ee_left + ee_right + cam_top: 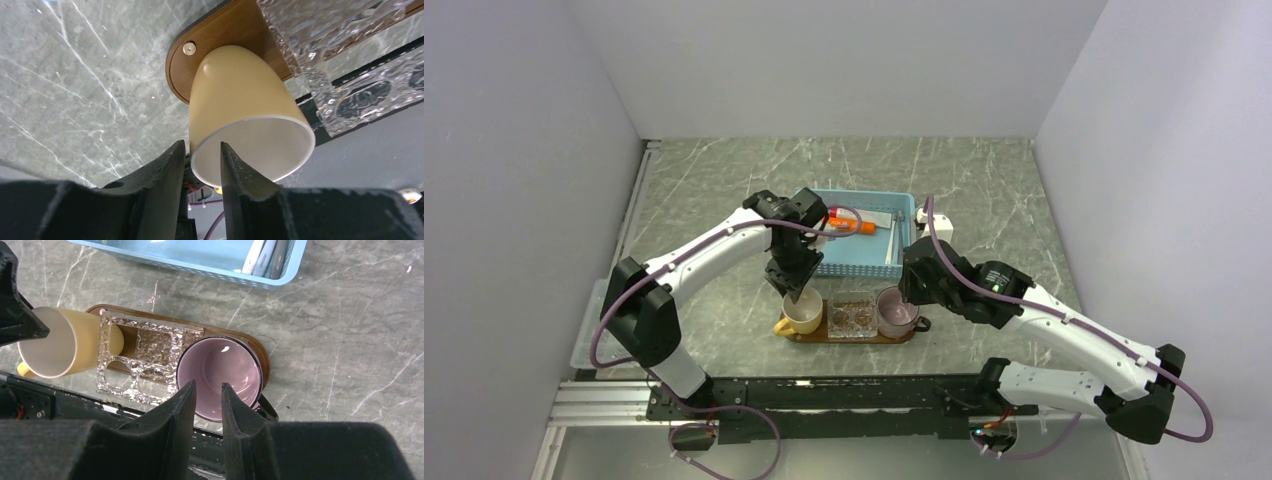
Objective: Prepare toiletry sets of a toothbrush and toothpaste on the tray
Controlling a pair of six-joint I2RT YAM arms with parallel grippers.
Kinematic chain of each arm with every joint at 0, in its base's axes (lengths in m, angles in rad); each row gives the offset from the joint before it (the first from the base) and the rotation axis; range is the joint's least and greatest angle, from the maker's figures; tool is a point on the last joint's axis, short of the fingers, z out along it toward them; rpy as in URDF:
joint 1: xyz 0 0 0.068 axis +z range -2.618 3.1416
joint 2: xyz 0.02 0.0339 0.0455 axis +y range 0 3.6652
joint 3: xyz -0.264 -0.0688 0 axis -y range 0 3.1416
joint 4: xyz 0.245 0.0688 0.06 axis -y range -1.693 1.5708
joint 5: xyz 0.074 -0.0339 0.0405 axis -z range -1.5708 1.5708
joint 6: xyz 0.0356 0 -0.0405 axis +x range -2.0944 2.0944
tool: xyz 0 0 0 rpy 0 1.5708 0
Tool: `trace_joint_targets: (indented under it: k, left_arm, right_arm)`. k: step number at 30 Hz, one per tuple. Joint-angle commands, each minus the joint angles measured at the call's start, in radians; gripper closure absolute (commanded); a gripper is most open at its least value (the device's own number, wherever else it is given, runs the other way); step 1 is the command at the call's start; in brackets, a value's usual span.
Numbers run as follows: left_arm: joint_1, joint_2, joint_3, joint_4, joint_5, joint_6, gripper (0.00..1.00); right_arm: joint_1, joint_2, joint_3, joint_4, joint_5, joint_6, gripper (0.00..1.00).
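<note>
Bench (714,180): grey marbled surface carrying all the items.
Tray (227,332): brown wooden oval lying at the near edge of the bench, long axis running 9 to 3 o'clock in the top view.
Tray load: a yellow cup (235,85) at the 9 o'clock end, a clear textured glass dish (150,330) in the middle and a purple mug (240,365) at the 3 o'clock end. The dish stands within the tray.
Basket (854,268): blue plastic, on the bench at 12 o'clock from the tray, near it but apart.
Orange tube (852,226): lies flat inside the basket, toward its far side.
White tube (261,255): lies inside the basket beside the orange tube, with thin brushes at the basket's 3 o'clock end.
Left hand (202,145): over the yellow cup with fingers parted. One finger is outside the cup wall and one inside the mouth, with the rim in the gap between them. No clamping contact is seen.
Right hand (207,385): above the far rim of the purple mug. Its fingers stand a narrow gap apart with nothing between them.
</note>
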Motion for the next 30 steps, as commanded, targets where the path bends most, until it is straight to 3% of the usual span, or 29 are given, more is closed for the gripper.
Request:
trace_joint_targets:
  k: [1, 15, 22, 30]
  left_arm:
    - [-0.006, -0.024, 0.074, -0.014, -0.021, -0.001, 0.61]
    - [-0.005, -0.073, 0.226, -0.016, -0.061, -0.003, 0.47]
    - [-0.004, -0.149, 0.232, 0.045, -0.101, -0.010, 0.40]
    - [0.022, -0.262, 0.180, 0.138, -0.146, 0.007, 0.32]
  right_arm:
    - [-0.004, -0.024, 0.001, 0.029, -0.001, 0.011, 0.72]
    - [-0.003, 0.008, 0.047, 0.022, 0.009, -0.012, 0.70]
    - [-0.009, 0.076, 0.125, 0.024, 0.014, -0.067, 0.66]
    - [-0.133, 0.214, 0.240, 0.066, -0.101, -0.194, 0.57]
